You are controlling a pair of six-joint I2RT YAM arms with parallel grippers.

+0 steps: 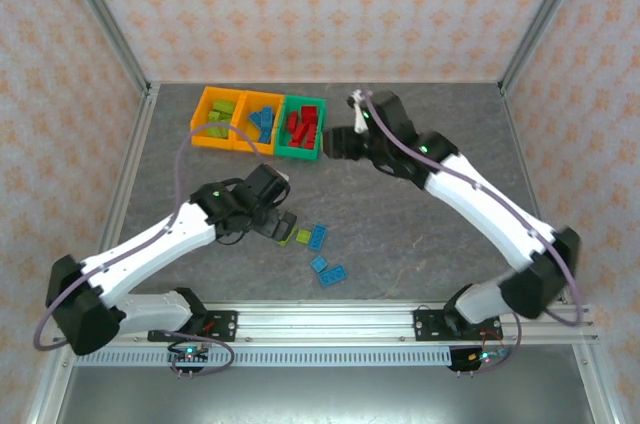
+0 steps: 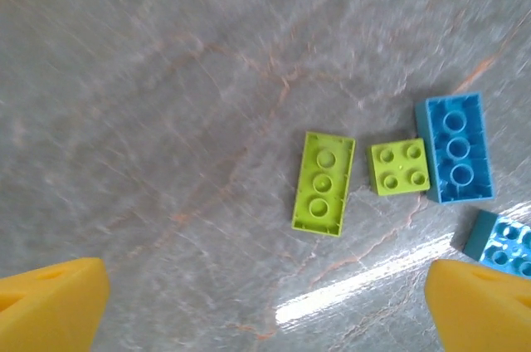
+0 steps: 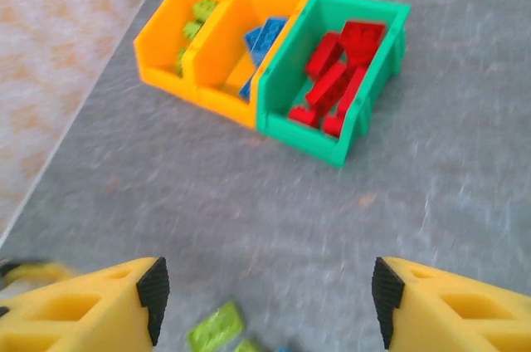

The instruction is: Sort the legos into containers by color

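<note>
Three filled bins (image 1: 213, 141) stand at the table's (image 1: 430, 234) eleven o'clock. Loose legos (image 1: 318, 237) lie at six, under the left gripper's (image 2: 265, 298) wide, empty jaws. The right gripper (image 3: 270, 294), parted and empty, hangs at the green bin's (image 1: 298, 153) three o'clock.

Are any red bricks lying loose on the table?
No, the loose bricks on the table are lime green and light blue; the red bricks all sit inside the green bin.

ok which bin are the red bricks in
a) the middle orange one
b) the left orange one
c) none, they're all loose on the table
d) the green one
d, the red bricks lie piled inside the green bin at the right end of the row.
</note>
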